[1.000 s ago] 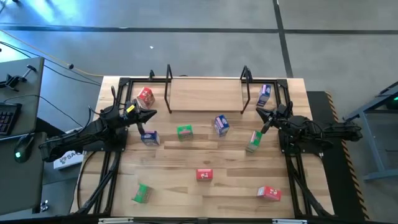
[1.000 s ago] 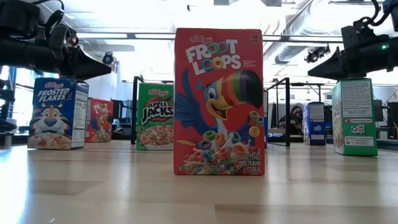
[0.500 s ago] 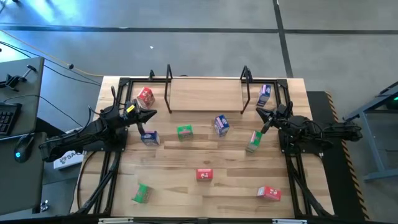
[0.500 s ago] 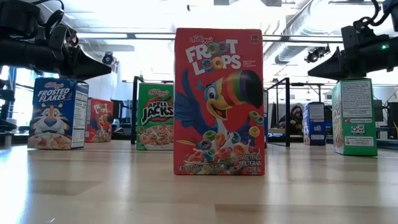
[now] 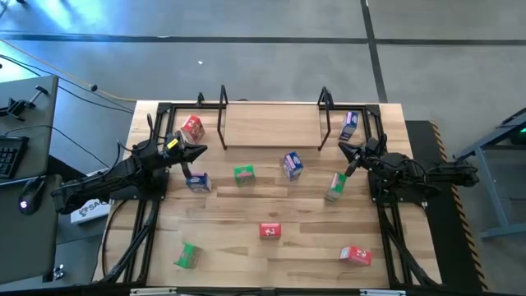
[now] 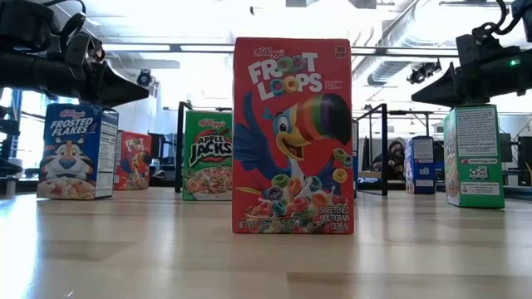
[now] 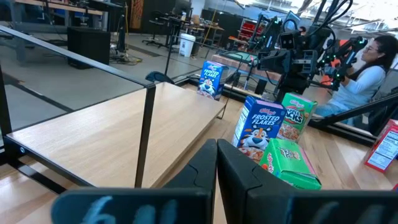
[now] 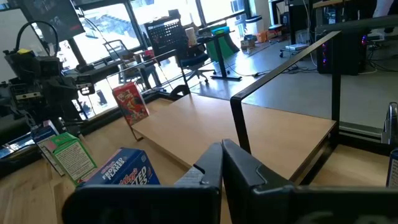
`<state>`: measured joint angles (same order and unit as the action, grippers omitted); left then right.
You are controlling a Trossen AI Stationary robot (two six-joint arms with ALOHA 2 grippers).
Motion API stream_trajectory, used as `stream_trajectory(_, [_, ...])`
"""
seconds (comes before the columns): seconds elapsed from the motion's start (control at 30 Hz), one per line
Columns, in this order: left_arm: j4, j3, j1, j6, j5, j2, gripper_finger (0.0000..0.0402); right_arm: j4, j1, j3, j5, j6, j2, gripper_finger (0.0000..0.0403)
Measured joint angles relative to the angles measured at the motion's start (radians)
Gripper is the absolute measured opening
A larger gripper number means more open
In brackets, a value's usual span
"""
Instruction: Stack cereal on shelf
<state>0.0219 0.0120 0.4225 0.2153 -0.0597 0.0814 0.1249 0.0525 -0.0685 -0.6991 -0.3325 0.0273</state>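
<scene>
Cereal boxes stand scattered on the tabletop: red ones (image 5: 192,127) (image 5: 270,231) (image 5: 355,256), green ones (image 5: 243,173) (image 5: 335,186) (image 5: 187,255), blue and white ones (image 5: 197,182) (image 5: 292,165) (image 5: 348,125). The shelf (image 5: 271,127) sits at the far edge, its light board bare between black end frames. My left gripper (image 5: 202,150) hovers shut by the shelf's left end, above the blue box (image 5: 197,182). My right gripper (image 5: 342,148) hovers shut by the shelf's right end, near the green box (image 5: 335,186). Neither touches a box.
The shelf's black uprights (image 7: 146,134) (image 8: 239,124) stand close in front of each gripper. In the low view the red Froot Loops box (image 6: 293,137) fills the middle. A person (image 7: 367,68) sits beyond the table's right side. A desk with a keyboard (image 5: 10,152) lies off to the left.
</scene>
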Motion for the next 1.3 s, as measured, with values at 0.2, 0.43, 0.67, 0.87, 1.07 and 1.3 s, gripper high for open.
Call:
stream_trajectory(0.2, [0.000,0.000,0.000,0.000,0.000,0.000,0.0005,0.000,0.000,0.000,0.000,0.000,0.000,0.0000])
stream_trajectory(0.43, [0.064,0.000,0.000,0.000,0.000,0.000,0.0005,0.000,0.000,0.000,0.000,0.000,0.000,0.0000])
stream_trajectory(0.67, [0.123,0.000,0.000,0.000,0.000,0.000,0.0005,0.000,0.000,0.000,0.000,0.000,0.000,0.0000])
stream_trajectory(0.87, [0.157,0.000,0.000,0.000,0.000,0.000,0.0005,0.000,0.000,0.000,0.000,0.000,0.000,0.0000])
stream_trajectory(1.07, [0.220,0.000,0.000,0.008,0.000,0.000,0.0005,0.000,0.000,0.000,-0.007,0.113,0.000,0.0000])
stream_trajectory(1.3, [0.267,0.000,0.001,-0.059,0.086,0.000,0.0005,-0.008,0.000,0.001,0.002,0.219,0.000,0.0000])
